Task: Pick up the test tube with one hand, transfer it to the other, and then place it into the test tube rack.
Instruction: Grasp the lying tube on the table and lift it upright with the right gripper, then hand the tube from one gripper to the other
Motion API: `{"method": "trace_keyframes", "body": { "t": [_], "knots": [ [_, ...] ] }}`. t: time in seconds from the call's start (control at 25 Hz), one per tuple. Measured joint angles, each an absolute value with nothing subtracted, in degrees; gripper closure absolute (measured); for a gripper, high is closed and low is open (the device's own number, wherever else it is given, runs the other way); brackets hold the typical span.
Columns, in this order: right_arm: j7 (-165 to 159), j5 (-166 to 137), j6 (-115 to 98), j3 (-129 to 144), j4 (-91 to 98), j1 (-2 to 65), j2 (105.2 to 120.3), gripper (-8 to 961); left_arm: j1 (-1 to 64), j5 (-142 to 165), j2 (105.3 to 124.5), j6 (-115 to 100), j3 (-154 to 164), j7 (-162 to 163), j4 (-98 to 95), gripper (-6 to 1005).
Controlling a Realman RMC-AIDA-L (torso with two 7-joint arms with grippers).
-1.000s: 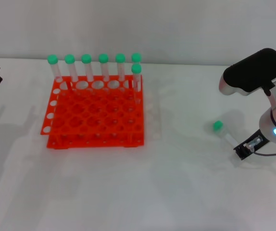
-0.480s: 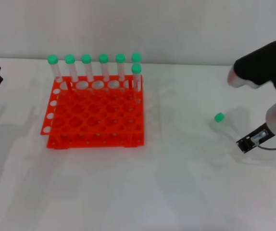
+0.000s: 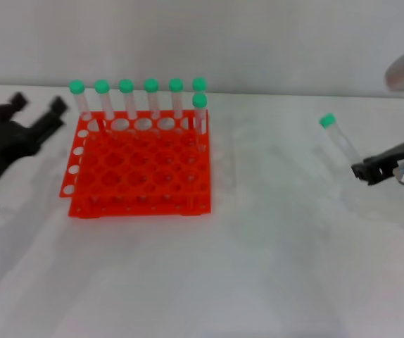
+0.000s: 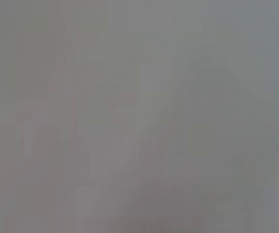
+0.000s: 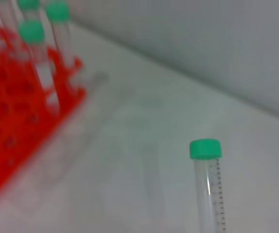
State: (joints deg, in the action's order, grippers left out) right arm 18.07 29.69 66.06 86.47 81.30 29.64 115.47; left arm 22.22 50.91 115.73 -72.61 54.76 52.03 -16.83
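Note:
My right gripper [image 3: 369,170], at the right edge of the head view, is shut on the lower end of the test tube [image 3: 341,141] and holds it tilted above the table, with the green cap up and toward the rack. The tube also shows upright in the right wrist view [image 5: 209,189]. My left gripper [image 3: 36,107] is just left of the rack, its two fingers spread and empty. The orange-red test tube rack [image 3: 139,172] stands at the left centre and also shows in the right wrist view [image 5: 13,116]. The left wrist view shows only a grey blur.
Several green-capped tubes [image 3: 127,98] stand in the rack's back row, and one more [image 3: 200,116] stands at its back right corner. A wide stretch of white table [image 3: 272,232] lies between the rack and my right gripper.
My right gripper has lifted the tube off the table and carried it up and to the right. My left gripper has swung in from the left edge toward the rack.

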Motion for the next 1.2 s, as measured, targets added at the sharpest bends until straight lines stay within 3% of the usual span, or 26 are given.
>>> {"method": "trace_keyframes", "body": {
  "t": [0.44, 1.2],
  "knots": [
    [44.72, 52.25, 55.73, 83.36, 82.01, 24.01, 115.35, 777, 27.42, 69.19, 114.25, -77.8, 54.51, 71.14, -23.0, 110],
    [76.68, 81.97, 51.19, 84.27, 72.93, 22.4, 115.58, 778, 36.18, 70.41, 117.85, -79.1, 55.55, 82.8, -22.72, 111]
  ]
}}
